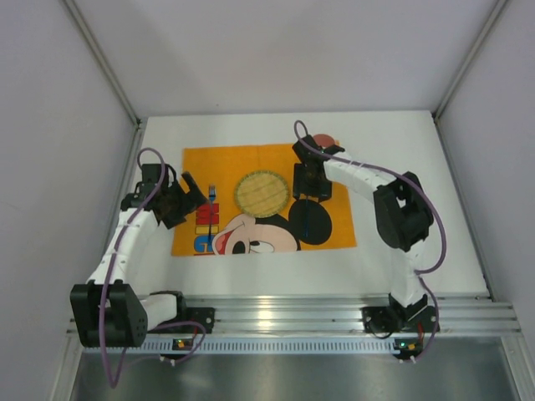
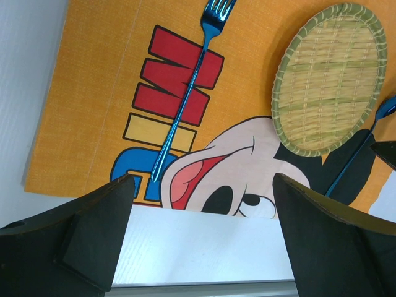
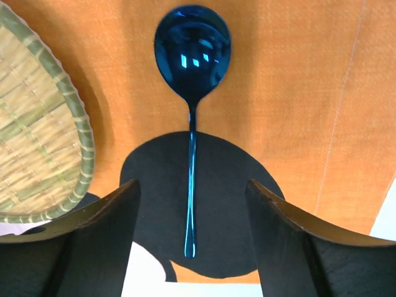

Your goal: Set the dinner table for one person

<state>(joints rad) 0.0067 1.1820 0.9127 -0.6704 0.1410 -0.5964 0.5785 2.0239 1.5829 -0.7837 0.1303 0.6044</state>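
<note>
Near the cloth (image 1: 209,163), left gripper (image 2: 203,184) and right gripper (image 3: 192,185) gape empty; lettering (image 2: 182,83) unreadable.

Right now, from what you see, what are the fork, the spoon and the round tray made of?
The fork and the spoon look like polished metal with a blue finish: both show mirror-like glints. The round tray seems woven bamboo or straw, matte, with visible strands and a greenish rim.

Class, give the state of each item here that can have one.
cloth: spread flat on dinner table.
woven plate: empty, on cloth.
fork: flat on cloth, ungripped.
spoon: flat on cloth, ungripped.
left gripper: open, empty.
right gripper: open, empty, above spoon handle.
reddish object: mostly hidden, unclear.
</note>
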